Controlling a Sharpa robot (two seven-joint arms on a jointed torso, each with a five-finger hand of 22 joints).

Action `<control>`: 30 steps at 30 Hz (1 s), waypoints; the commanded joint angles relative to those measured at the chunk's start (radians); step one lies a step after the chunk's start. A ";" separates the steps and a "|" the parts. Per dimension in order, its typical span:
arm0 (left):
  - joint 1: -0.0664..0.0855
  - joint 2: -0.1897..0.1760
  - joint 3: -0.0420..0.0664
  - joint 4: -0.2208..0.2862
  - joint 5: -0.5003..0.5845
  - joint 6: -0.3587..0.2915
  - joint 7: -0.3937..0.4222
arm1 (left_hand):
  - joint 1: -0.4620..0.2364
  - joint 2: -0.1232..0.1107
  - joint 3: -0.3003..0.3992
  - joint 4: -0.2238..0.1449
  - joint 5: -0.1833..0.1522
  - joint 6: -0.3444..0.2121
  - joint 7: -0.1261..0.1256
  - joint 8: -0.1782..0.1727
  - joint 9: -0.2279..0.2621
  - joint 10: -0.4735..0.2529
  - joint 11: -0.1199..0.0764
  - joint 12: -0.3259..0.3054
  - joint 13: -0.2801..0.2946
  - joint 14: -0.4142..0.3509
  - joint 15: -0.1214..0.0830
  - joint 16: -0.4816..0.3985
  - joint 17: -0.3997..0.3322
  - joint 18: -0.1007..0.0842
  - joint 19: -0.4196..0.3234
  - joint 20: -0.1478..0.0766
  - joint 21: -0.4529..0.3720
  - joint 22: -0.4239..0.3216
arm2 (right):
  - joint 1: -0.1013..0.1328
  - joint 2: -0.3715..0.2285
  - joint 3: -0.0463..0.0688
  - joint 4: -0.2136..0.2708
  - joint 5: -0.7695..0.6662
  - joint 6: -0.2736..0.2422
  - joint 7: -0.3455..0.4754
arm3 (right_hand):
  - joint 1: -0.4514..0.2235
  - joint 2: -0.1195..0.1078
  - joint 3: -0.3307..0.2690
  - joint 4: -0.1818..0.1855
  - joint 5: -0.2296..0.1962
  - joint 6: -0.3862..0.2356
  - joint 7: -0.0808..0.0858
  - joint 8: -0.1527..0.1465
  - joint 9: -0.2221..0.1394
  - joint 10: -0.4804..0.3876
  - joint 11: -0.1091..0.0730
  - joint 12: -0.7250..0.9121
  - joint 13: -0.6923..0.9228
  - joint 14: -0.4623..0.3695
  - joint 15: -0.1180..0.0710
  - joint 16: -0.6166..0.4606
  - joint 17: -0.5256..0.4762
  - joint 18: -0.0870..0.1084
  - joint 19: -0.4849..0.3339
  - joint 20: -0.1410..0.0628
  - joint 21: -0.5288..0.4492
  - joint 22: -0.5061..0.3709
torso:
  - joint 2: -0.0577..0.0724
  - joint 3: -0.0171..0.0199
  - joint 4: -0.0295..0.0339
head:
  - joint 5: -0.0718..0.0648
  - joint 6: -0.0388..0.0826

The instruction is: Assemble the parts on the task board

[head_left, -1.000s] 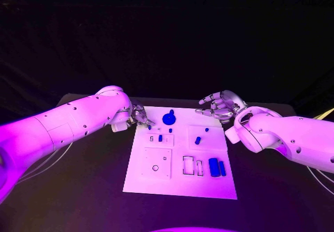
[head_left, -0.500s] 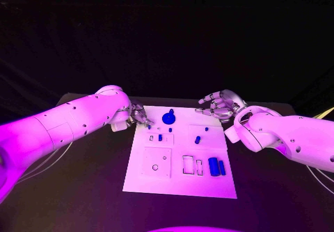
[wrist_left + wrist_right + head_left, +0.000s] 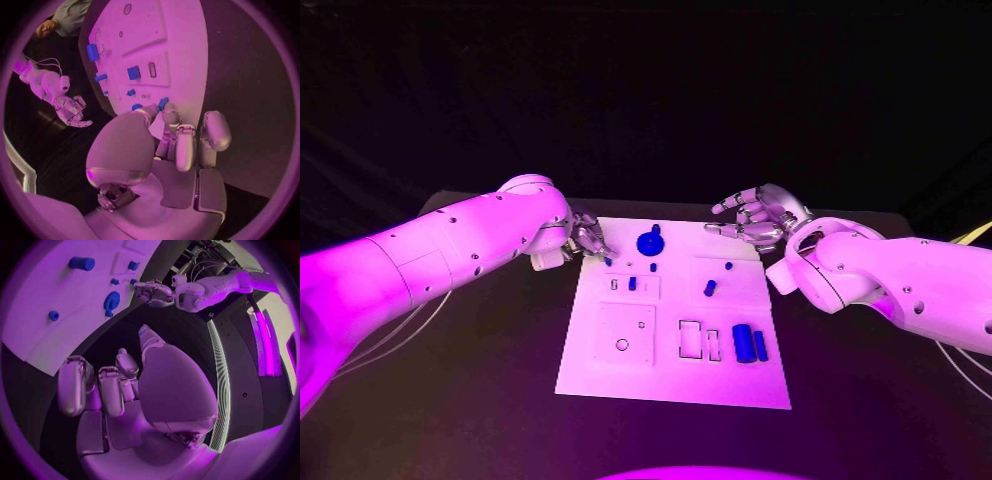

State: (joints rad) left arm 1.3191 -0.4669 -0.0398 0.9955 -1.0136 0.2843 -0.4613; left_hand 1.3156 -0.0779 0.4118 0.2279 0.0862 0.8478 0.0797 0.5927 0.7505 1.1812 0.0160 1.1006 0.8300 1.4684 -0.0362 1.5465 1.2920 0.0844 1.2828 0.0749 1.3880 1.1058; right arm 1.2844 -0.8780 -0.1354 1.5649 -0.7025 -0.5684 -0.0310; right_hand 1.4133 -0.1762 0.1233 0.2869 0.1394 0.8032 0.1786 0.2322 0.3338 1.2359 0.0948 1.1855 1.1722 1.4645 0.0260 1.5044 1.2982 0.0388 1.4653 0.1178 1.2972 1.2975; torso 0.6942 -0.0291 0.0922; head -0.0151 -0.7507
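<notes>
Now | task board (image 3: 678,375): one | left hand (image 3: 584,238) reaches for part (image 3: 607,262) | right hand (image 3: 759,220) spread, empty

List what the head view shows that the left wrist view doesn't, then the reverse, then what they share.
Head view: the long white left arm and the board's near edge. Left wrist view: the left robot hand's palm side, fingertips close to a small blue piece. Shared: the white board, the blue bars and the right robot hand, fingers apart.

Bare task board (image 3: 733,385) edge near robot.
</notes>
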 commanded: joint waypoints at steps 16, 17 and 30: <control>-0.001 -0.037 0.001 0.039 0.124 -0.024 -0.012 | -0.104 -0.044 0.460 -0.184 0.035 -0.019 0.010 0.081 0.058 0.022 -0.003 0.027 -0.011 0.083 -0.006 0.001 0.230 0.008 0.015 -0.005 0.002 0.033 | -0.001 0.000 0.000 -0.003 -0.001 0.006 0.002 | -0.028 0.019 0.016 0.002 0.004 -0.010 -0.002 0.018 0.010 -0.011 -0.004 0.010 -0.001 0.062 -0.012 -0.010 0.137 0.023 -0.009 -0.002 -0.005 0.110 | -0.002 0.0010 0.0023 | 0.007 0.002; -0.001 -0.042 0.002 0.045 0.135 -0.025 -0.013 | -0.113 -0.045 0.467 -0.190 0.042 -0.019 0.010 0.084 0.060 0.024 -0.003 0.029 -0.009 0.083 -0.007 0.001 0.231 0.008 0.017 -0.006 0.004 0.036 | -0.001 0.000 0.000 -0.004 -0.001 0.006 0.002 | -0.028 0.019 0.016 0.002 0.004 -0.010 -0.002 0.018 0.010 -0.011 -0.004 0.010 -0.001 0.062 -0.012 -0.010 0.137 0.023 -0.009 -0.002 -0.005 0.110 | -0.002 0.0008 0.0028 | 0.008 0.003; 0.004 -0.112 0.002 0.163 0.232 -0.060 -0.035 | -0.218 -0.064 0.509 -0.262 0.223 0.016 -0.009 0.114 0.071 0.087 -0.021 0.069 0.047 0.102 -0.022 0.024 0.279 -0.006 0.063 -0.020 0.037 0.105 | -0.001 -0.002 0.000 -0.006 -0.001 0.007 0.002 | -0.028 0.019 0.016 0.002 0.004 -0.010 -0.002 0.018 0.010 -0.011 -0.004 0.010 -0.001 0.062 -0.012 -0.010 0.137 0.023 -0.009 -0.002 -0.005 0.110 | -0.005 0.0017 0.0054 | 0.011 0.003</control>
State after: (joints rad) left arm 1.3220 -0.5765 -0.0385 1.1446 -0.7876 0.2333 -0.4947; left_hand 1.0747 -0.1585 0.7771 0.0161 0.1895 0.8297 0.0980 0.6362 0.7333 1.1916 0.0212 1.1474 0.8592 1.4634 -0.0484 1.5531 1.2921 0.0839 1.3031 0.0553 1.4095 1.1878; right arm 1.2843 -0.8793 -0.1354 1.5593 -0.7026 -0.5646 -0.0313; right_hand 1.4133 -0.1762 0.1233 0.2869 0.1393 0.8031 0.1785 0.2322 0.3339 1.2359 0.0948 1.1856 1.1724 1.4645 0.0260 1.5045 1.2982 0.0387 1.4654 0.1178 1.2972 1.2976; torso 0.6898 -0.0267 0.0964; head -0.0046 -0.7471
